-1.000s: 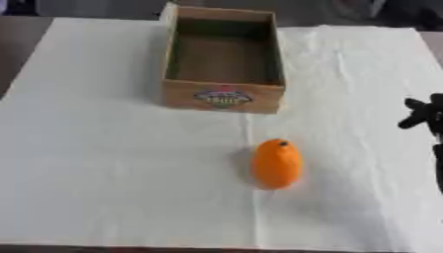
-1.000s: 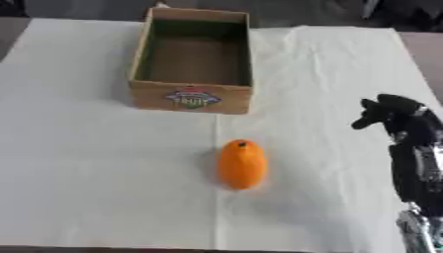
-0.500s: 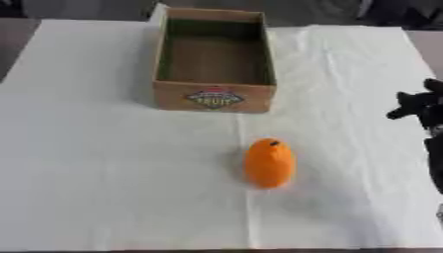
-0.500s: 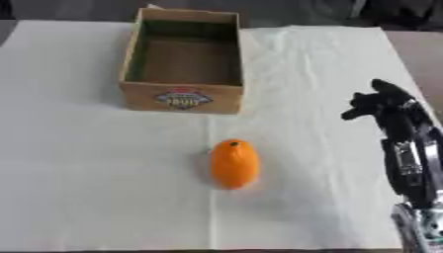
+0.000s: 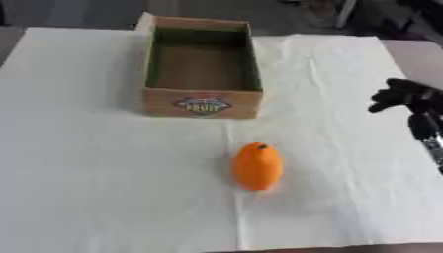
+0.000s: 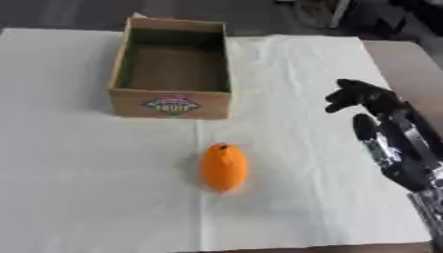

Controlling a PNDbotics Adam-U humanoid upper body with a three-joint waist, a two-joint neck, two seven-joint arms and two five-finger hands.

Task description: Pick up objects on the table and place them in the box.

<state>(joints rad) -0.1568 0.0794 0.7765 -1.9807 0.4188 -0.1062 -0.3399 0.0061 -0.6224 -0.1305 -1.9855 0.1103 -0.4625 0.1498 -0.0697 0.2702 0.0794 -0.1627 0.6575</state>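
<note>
While the orange fruit point(image 6: 224, 166) lies at eight o'clock from the right robot hand point(image 6: 359, 95), its long axis is pointed toward twelve. Fingers are seen open, nothing held.

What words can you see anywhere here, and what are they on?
"FRUIT": on the label on the front of the box.
The rest of that label is too blurred to read.
The orange fruit, the cloth and the right hand carry no words.
</note>
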